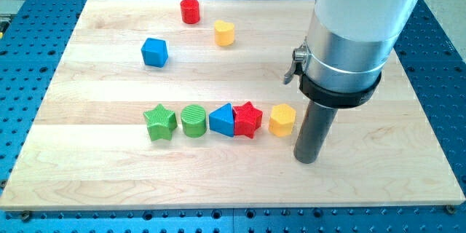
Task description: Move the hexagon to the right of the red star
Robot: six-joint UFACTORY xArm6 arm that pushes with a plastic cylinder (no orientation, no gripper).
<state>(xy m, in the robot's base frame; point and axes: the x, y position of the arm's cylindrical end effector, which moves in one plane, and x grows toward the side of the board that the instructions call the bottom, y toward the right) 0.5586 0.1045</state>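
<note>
The yellow hexagon (282, 119) lies on the wooden board just right of the red star (247, 119), with a small gap between them. My tip (306, 158) rests on the board just right of and slightly below the hexagon, very close to it; contact cannot be told. The arm's wide body covers the board's upper right.
A row left of the red star holds a blue triangle (222, 120), a green cylinder (194, 121) and a green star (160, 122). Farther up are a blue cube (154, 52), a red cylinder (190, 10) and a yellow heart-like block (224, 33).
</note>
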